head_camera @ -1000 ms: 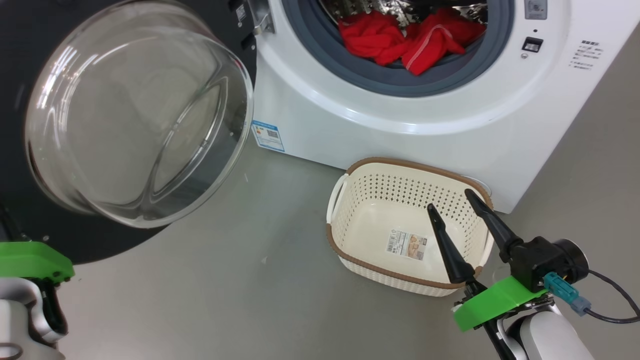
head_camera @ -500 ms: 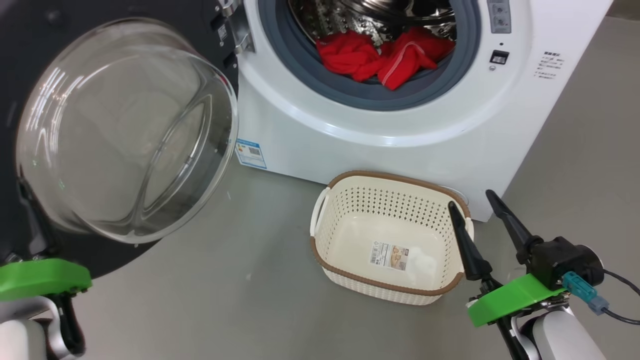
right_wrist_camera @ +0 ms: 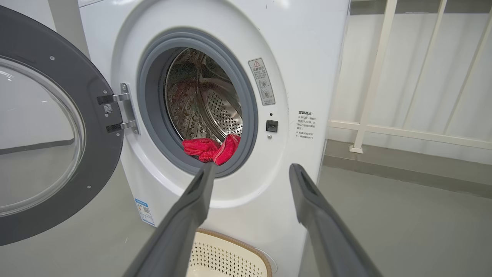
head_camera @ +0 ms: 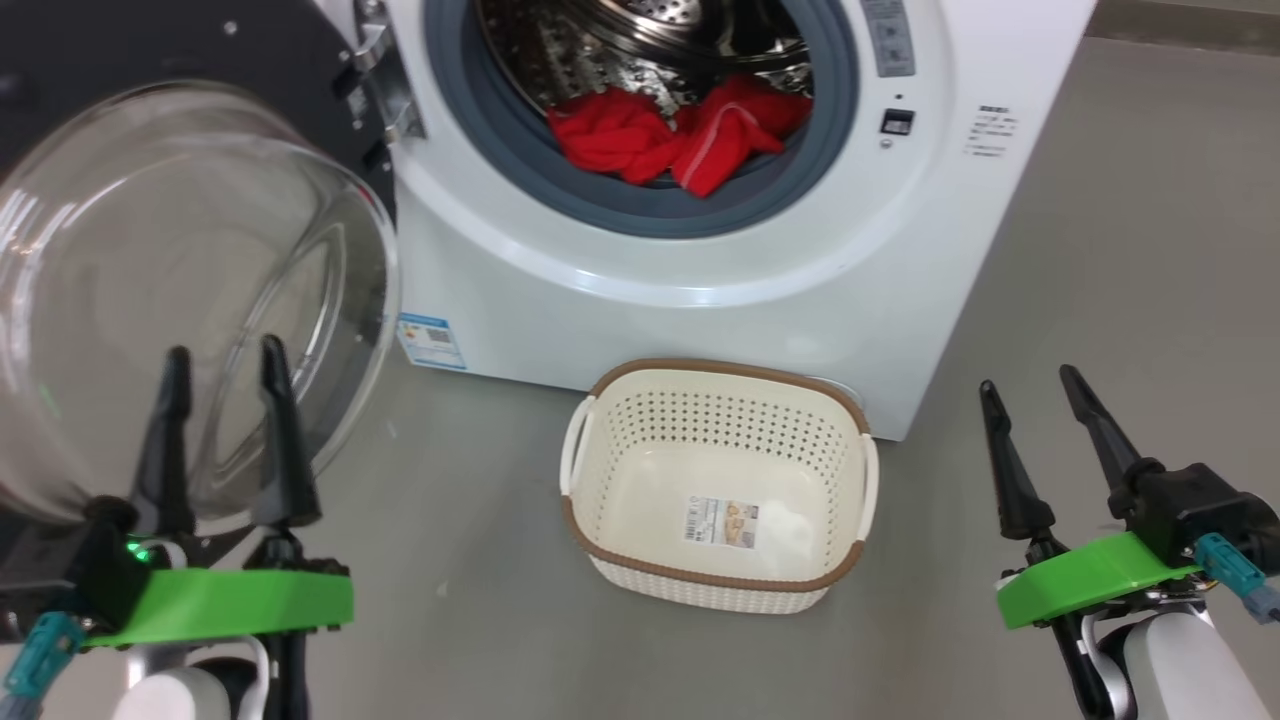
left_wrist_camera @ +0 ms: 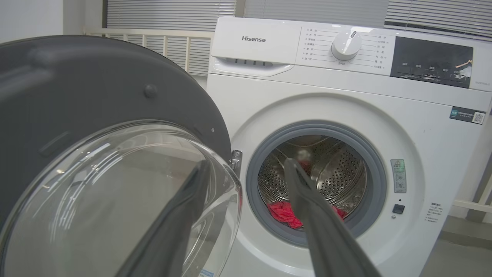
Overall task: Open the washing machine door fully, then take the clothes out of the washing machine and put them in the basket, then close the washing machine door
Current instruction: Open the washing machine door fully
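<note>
Standing spread and empty, the left gripper (head_camera: 224,348) faces the washing machine door (head_camera: 120,40); the right gripper (head_camera: 1028,378), equally spread, has the basket (head_camera: 715,582) to its left.

washing machine (left_wrist_camera: 292,96) | top panel brand: "Hisense" | other labels too small to read

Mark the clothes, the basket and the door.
clothes (head_camera: 620,140): head view, on the left red heap.
basket (head_camera: 715,430): head view, on its perforated far wall.
door (head_camera: 190,250): head view, on its glass bowl.
</note>
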